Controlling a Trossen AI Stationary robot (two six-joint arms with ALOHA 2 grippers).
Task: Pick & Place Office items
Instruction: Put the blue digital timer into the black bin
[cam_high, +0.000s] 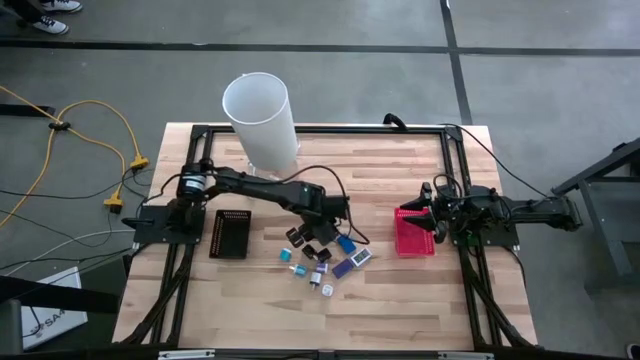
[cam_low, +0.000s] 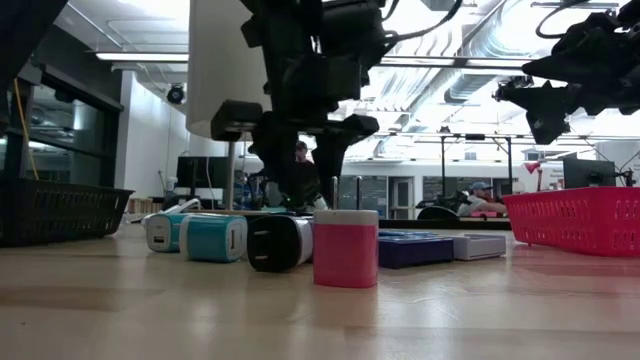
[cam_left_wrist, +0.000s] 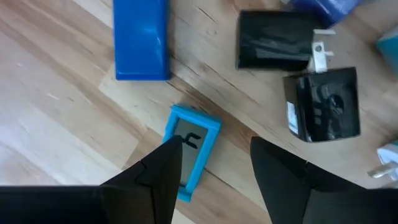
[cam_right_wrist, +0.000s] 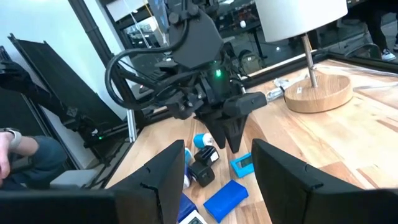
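L jaws (cam_left_wrist: 214, 177) open, poised right above the office items (cam_high: 322, 262), and I see nothing between the fingers (cam_left_wrist: 158, 180). A small light-blue frame piece (cam_left_wrist: 189, 149) lies on the counter (cam_high: 400, 310) just beside one finger; whether they touch I can't tell from the L wrist cam. Near it sit a flat blue block (cam_left_wrist: 142, 38) and two black chargers (cam_left_wrist: 292, 68).

The items lie clustered on the counter well left of the red basket (cam_high: 414, 236), between it and the black tray (cam_high: 230, 234). From the low cam I make out a teal plug (cam_low: 212, 238), a black one (cam_low: 277, 243) and a pink piece (cam_low: 346, 248) at the front of the bunch.

R jaws (cam_right_wrist: 214, 177) also parted, holding nothing, hovering at the red basket's upper edge, clear of the pile. The basket's mesh looks bare from above.

Tall white cylinder (cam_high: 261, 117) on a wooden base stands beyond the items, far from the basket. People sit in the room behind the counter.
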